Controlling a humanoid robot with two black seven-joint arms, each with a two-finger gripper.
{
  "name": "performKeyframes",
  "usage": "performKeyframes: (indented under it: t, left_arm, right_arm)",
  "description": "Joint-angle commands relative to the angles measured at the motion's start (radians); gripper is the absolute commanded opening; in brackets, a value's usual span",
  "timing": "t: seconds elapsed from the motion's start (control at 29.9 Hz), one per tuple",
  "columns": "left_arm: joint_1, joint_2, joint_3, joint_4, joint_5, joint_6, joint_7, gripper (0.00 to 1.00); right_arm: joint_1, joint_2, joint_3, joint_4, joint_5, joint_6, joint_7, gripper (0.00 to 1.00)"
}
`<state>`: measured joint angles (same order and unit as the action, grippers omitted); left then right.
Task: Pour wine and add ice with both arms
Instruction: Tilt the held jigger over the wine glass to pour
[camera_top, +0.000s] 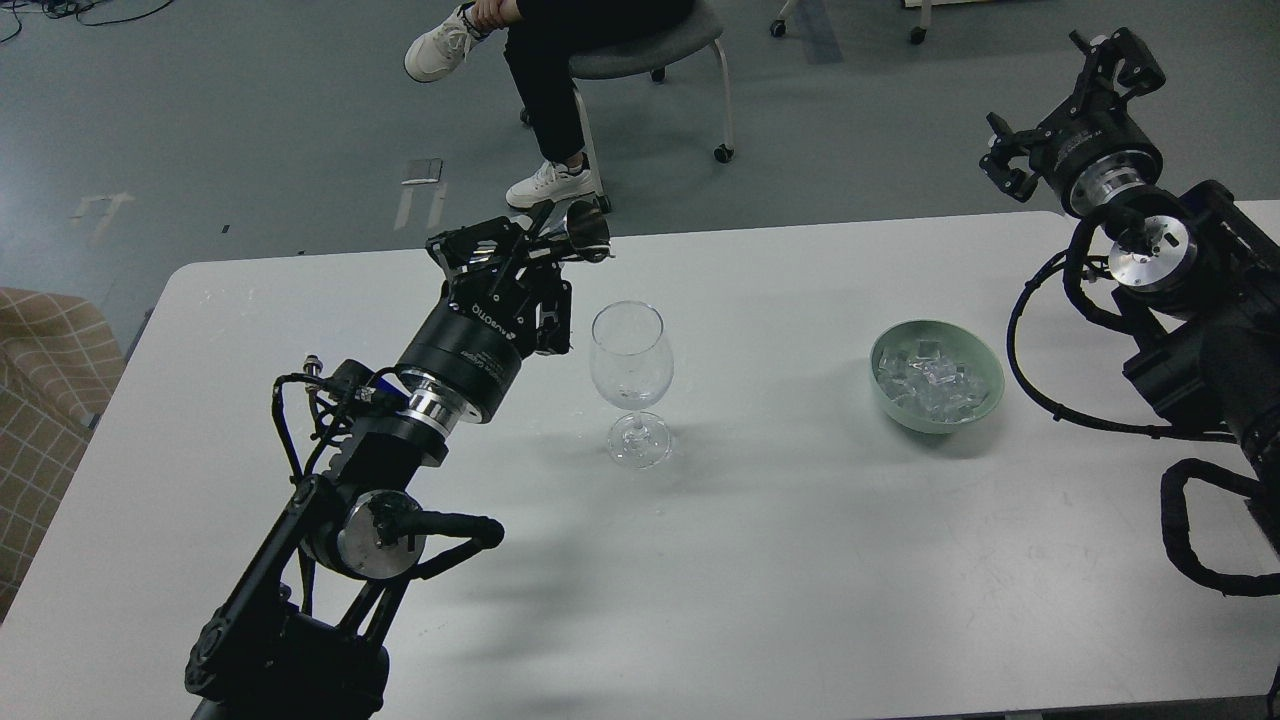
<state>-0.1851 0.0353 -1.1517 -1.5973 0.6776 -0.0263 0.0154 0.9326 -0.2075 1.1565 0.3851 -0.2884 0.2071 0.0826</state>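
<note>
Nearest the view, the left arm (330, 540) rises from the lower left over the white table (780, 580), its silver joint disc and looped cables low in the frame. Further along, the wine glass (631, 380) stands upright on the table near the middle, its bowl looking close to empty; whether any wine lies in it cannot be told. To the right of it, well apart, sits a pale green bowl (985, 385) heaped with ice (930, 380), clear glinting cubes. The left hand (520, 245) hangs just left of and beyond the glass rim, close to the glass without touching it. Its fingers are closed around a small dark, shiny object (585, 228) with a thin handle, tilted out toward the table's far edge; the object is a small metal cup. On the right side the right arm (1200, 330) comes in from the frame edge, and the right hand (1075, 110) is raised beyond the far right corner of the table, well away from the bowl and above it in the view. Its black prongs are spread apart and hold nothing. Past the table, on the grey floor, a person's legs in dark trousers and white shoes (545, 185) show beside a chair (650, 55).
</note>
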Motion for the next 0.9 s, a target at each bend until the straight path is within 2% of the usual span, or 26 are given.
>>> performKeyframes:
  t: [0.0, 0.44, 0.74, 0.87]
  left_arm:
    - [-0.007, -0.002, 0.010, 0.007, 0.020, 0.000, -0.003, 0.01]
    - [-0.045, 0.001, 0.012, 0.050, 0.091, -0.009, -0.011, 0.01]
    - [-0.040, 0.001, 0.013, 0.050, 0.155, -0.046, -0.012, 0.01]
    - [-0.042, 0.040, 0.013, 0.056, 0.186, -0.047, -0.021, 0.01]
  right_arm:
    - [-0.001, -0.003, -0.001, -0.002, 0.000, 0.000, 0.000, 1.00]
    - [0.000, -0.004, 0.000, 0.000, 0.000, 0.003, 0.000, 1.00]
    - [0.000, -0.003, 0.002, 0.000, 0.000, 0.003, 0.000, 1.00]
    - [0.002, -0.003, 0.000, 0.006, 0.000, 0.002, 0.000, 1.00]
